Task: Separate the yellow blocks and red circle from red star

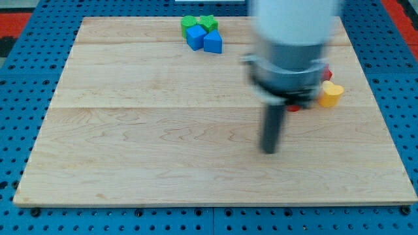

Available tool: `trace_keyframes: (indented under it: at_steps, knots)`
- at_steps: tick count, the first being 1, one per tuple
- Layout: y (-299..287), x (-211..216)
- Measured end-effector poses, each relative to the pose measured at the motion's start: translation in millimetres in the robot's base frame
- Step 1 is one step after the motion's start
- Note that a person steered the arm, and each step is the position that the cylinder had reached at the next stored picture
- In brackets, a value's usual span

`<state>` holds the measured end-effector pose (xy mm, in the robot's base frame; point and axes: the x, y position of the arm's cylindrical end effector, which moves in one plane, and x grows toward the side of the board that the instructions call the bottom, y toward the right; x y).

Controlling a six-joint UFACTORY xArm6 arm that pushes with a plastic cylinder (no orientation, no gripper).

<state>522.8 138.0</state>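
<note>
The scene was bright and evenly lit, and the light seemed to come from above. The pale wooden table top (163, 137) showed no strong glare. Shadows were soft and short, only a thin dark line under its lower edge. The white and grey arm body (292, 46) and the dark rod with my tip (268, 151) looked blurred. The blue and green blocks (202, 32) at the view's top were reasonably sharp.

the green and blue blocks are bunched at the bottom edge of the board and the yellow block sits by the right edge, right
Not quite. In the camera view the green blocks and blue blocks are bunched at the view's top edge of the board, not the bottom. The yellow block does sit by the right edge. My tip is near the middle, clear of them.
</note>
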Motion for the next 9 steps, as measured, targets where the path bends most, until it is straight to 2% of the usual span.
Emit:
trace_keyframes:
  at_steps: [1,2,3,4,5,6,7,8,9]
  knots:
    - [116.3,-10.4]
    - [187.6,-66.7]
    - [135.6,-98.3]
    - [25.6,-98.3]
    - [-46.9,-97.2]
    - [-33.3,-119.8]
    - [6.2,-118.7]
    - [5.7,-146.5]
    - [-100.4,-155.6]
